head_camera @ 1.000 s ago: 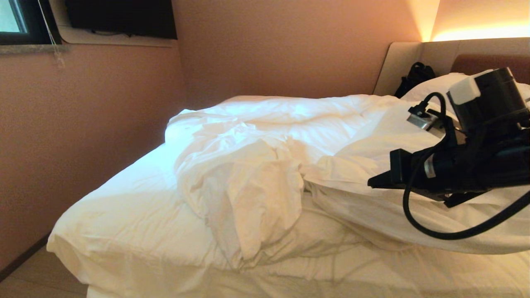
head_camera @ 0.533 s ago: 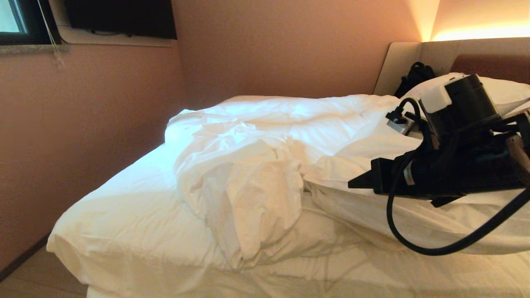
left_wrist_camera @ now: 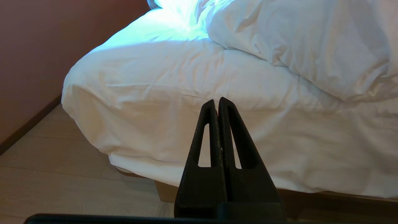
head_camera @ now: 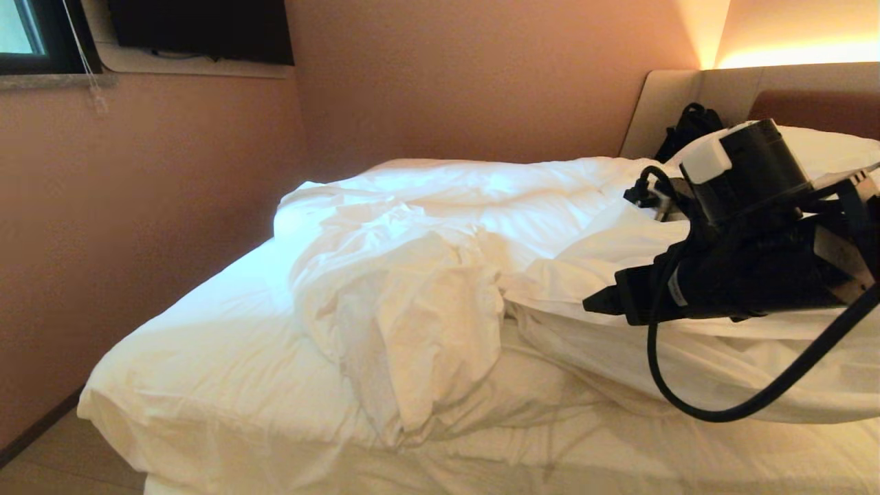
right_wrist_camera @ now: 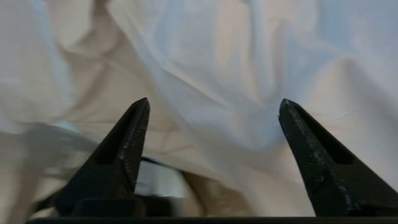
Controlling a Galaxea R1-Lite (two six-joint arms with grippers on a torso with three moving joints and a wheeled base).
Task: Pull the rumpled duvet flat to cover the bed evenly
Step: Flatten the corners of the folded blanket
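At the frame's right, the right gripper (right_wrist_camera: pixel 214 102) hangs spread wide over the duvet (head_camera: pixel 426 275), and closing on one thin fold could bunch it further.

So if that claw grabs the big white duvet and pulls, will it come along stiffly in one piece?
Probably not. The duvet lies in soft heaps and creases, so it likely flops and drags fold by fold. Its puffy bulk suggests it is light for its size. The open right gripper may pinch only the thin cover.
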